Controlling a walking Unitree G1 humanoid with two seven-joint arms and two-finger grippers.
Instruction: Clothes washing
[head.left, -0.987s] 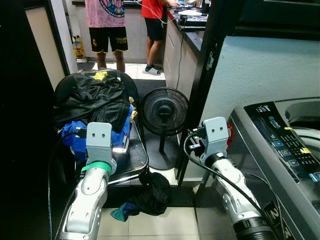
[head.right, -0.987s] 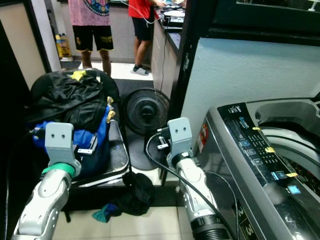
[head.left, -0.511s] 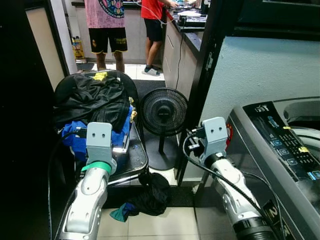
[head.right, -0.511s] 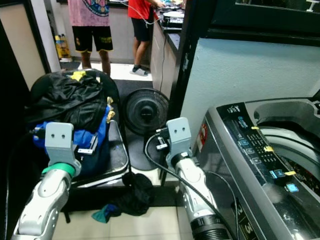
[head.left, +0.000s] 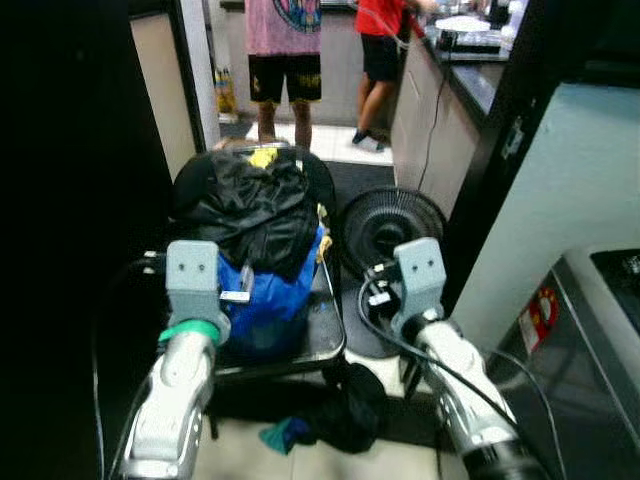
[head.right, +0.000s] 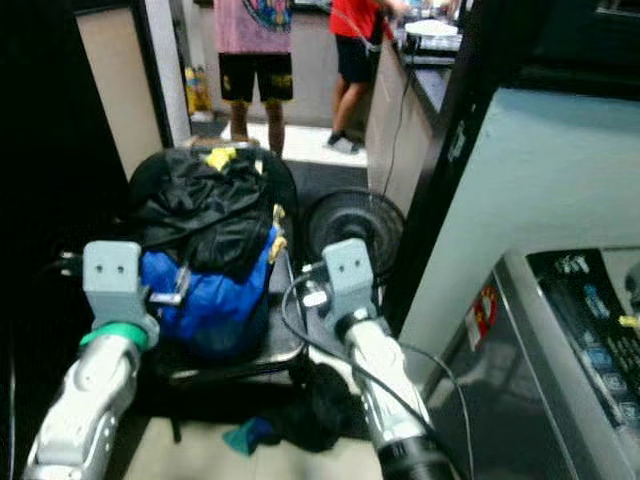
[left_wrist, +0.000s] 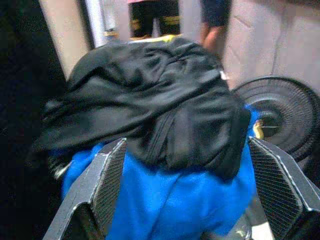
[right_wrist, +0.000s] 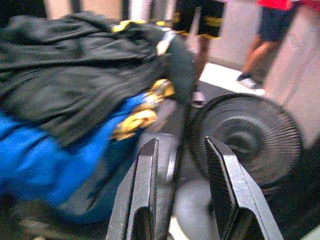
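Fingers (left_wrist: 107, 185) of the left gripper (left_wrist: 185, 192) spread wide before the laundry pile (head.left: 255, 235), holding nothing. Right gripper (right_wrist: 180, 192) fingers stand slightly parted, empty, near the fan (right_wrist: 247, 137).

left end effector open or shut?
Open. In the left wrist view its fingers stand wide apart, with the clothes pile ahead between them, ungrasped.

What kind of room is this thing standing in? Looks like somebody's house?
Probably a home laundry corner beside a kitchen. A washing machine stands on the right, a pile of clothes sits heaped on a chair, a floor fan stands behind, and two people stand at a counter farther back.
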